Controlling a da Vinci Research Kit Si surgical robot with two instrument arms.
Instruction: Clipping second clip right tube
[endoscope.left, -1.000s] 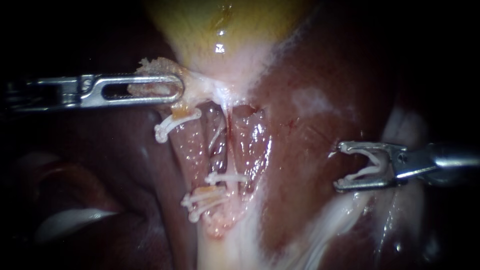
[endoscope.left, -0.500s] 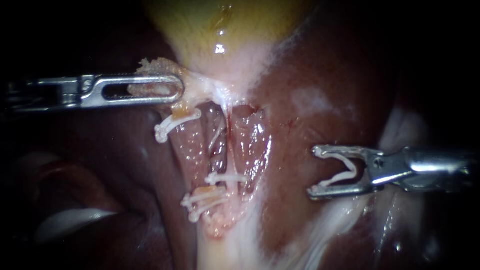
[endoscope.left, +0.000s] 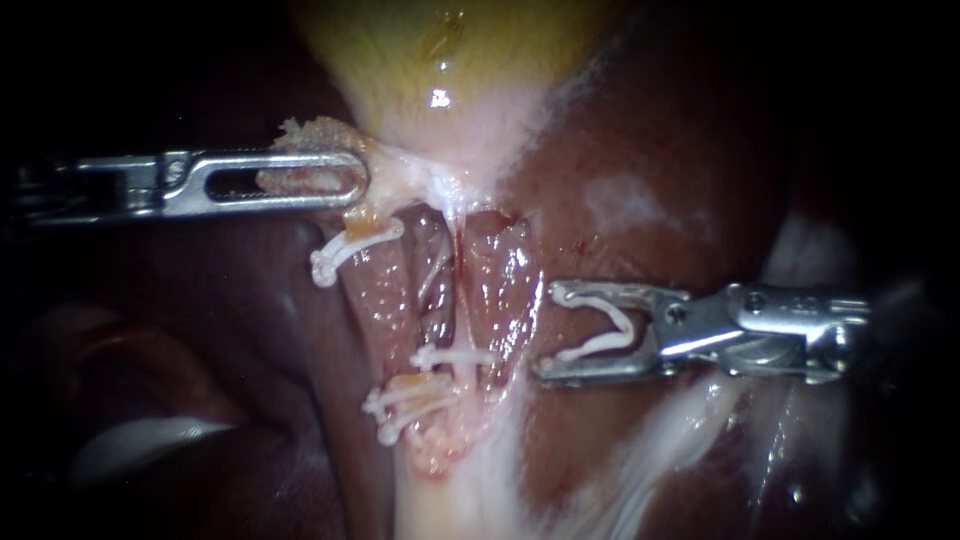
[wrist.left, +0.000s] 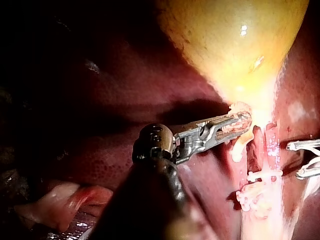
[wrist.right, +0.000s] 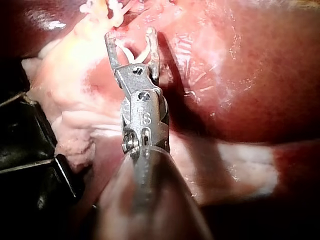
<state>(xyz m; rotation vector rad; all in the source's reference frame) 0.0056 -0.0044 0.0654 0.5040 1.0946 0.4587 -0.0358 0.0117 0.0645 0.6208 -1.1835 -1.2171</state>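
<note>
My left instrument (endoscope.left: 345, 178) comes in from the left, its slotted jaws shut on pale tissue at the gallbladder (endoscope.left: 440, 60) neck, also seen in the left wrist view (wrist.left: 239, 123). The thin right tube (endoscope.left: 461, 290) runs down the opened bed and bears one white clip (endoscope.left: 452, 356). My right instrument (endoscope.left: 548, 332) lies just right of that tube. Its jaws stand wide apart and carry an open white clip (endoscope.left: 610, 335) between them, touching both. The right wrist view shows these jaws (wrist.right: 131, 37) with the clip (wrist.right: 134, 54) close to the pale tissue.
The wider left tube (endoscope.left: 385, 290) bears a clip (endoscope.left: 345, 250) near its top and two more (endoscope.left: 410, 400) lower down. Dark red liver (endoscope.left: 620, 230) lies right of the bed, under my right instrument. White tissue (endoscope.left: 660, 440) spreads below it.
My right instrument has moved leftward over the liver with its clip and now sits beside the right tube. The left instrument and its hold have not moved.
</note>
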